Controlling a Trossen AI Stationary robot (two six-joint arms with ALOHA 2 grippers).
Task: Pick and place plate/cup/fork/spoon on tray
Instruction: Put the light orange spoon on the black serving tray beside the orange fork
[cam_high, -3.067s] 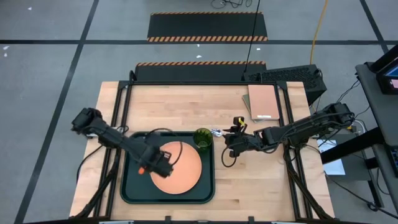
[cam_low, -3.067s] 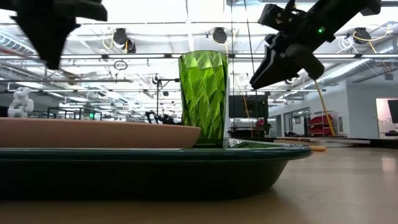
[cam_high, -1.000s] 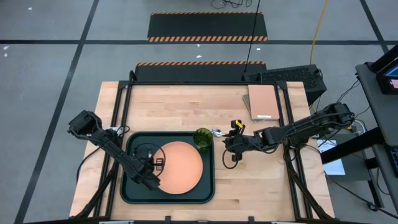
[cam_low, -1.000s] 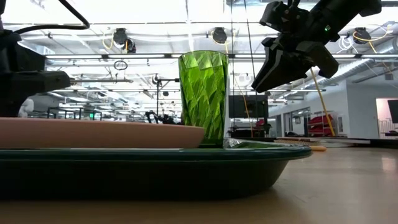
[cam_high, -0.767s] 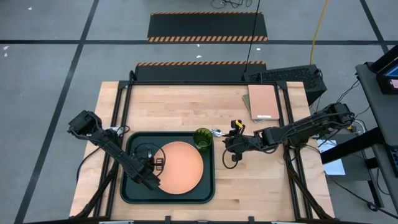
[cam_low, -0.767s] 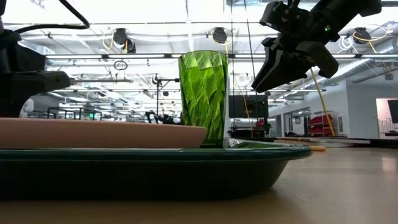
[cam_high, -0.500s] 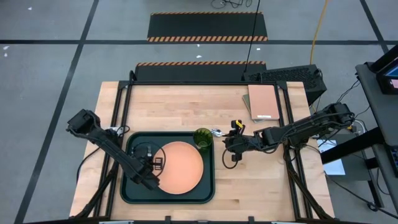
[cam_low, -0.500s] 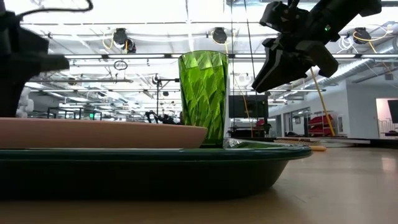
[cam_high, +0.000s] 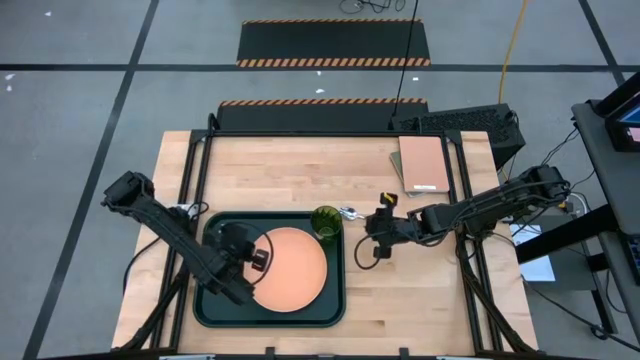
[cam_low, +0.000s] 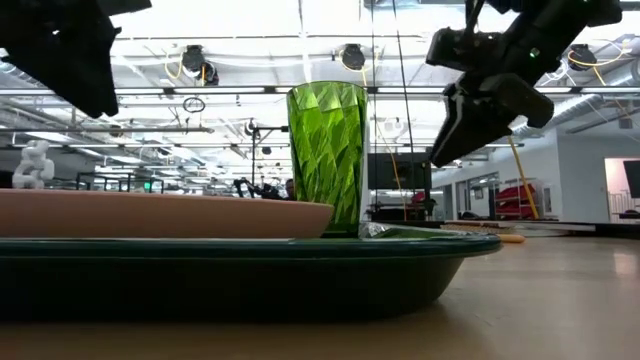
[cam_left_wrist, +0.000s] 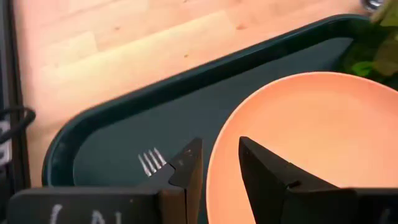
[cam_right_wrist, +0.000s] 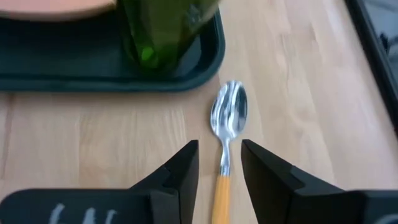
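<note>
At the left of the wooden table (cam_high: 300, 165), the left gripper (cam_high: 257, 260) hangs over the large dark green rectangular tray (cam_high: 215, 310) with its raised rim, near the tray's left part. Its two dark fingers (cam_left_wrist: 186, 168) stand slightly apart with nothing between them. In the left wrist view, the silver tines of the small fork (cam_left_wrist: 149, 163) lie on the tray floor just beside those fingers, between the tray rim and the round, flat salmon-orange plate (cam_high: 290, 270); the fork's handle is hidden under the gripper. The plate rests inside the tray, filling its middle and right part, and its near edge runs close under the fingertips.

Further right, the small translucent green cup (cam_high: 325, 221) stands upright in the tray's far right corner, just beside the plate.

Just past the tray's right rim, the small spoon (cam_right_wrist: 227, 130) with a silver metal bowl and a yellow-orange handle lies flat on the bare wood, its bowl toward the tray. The right gripper (cam_high: 380, 228) hovers above it, off the table in the low view. Its fingers (cam_right_wrist: 180, 168) are spread, and the handle shows in the gap between them, untouched.
</note>
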